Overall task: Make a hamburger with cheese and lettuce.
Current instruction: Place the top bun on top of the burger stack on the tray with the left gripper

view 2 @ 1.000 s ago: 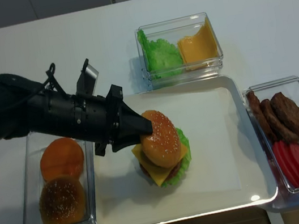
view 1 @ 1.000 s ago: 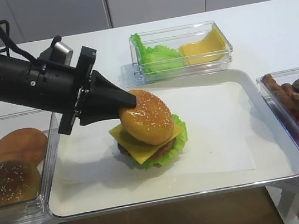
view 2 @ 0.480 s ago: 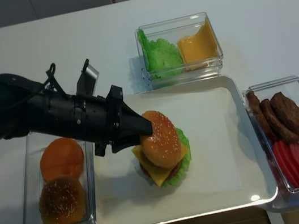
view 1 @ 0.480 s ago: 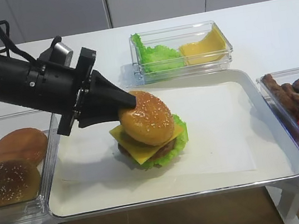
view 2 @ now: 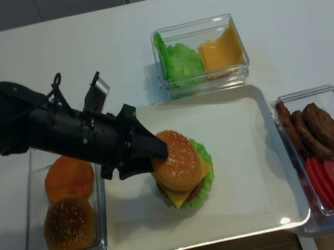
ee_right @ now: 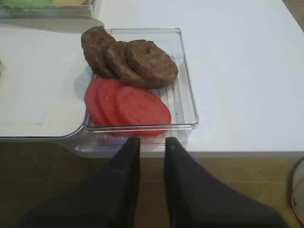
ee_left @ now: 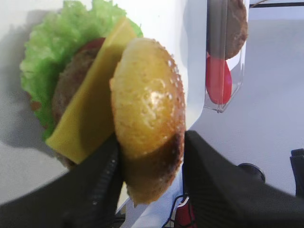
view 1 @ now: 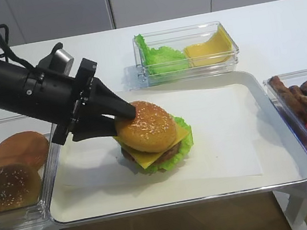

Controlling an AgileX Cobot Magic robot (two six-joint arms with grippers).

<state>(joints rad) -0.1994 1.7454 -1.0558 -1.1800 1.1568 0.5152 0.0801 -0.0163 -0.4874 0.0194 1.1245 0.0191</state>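
On the tray we see the hamburger stacked, the left gripper at its sesame bun. The left wrist view shows us its fingers spread, flanking that bun above cheese and lettuce. The right gripper, fingers apart, hovers near tomato slices.

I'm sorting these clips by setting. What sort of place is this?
Probably a lab mock-up of a kitchen prep station, not a real one. A white table holds clear bins of patties, buns and loose cheese slices around a tray, where a robot's left gripper assembles a glossy, toy-looking hamburger.
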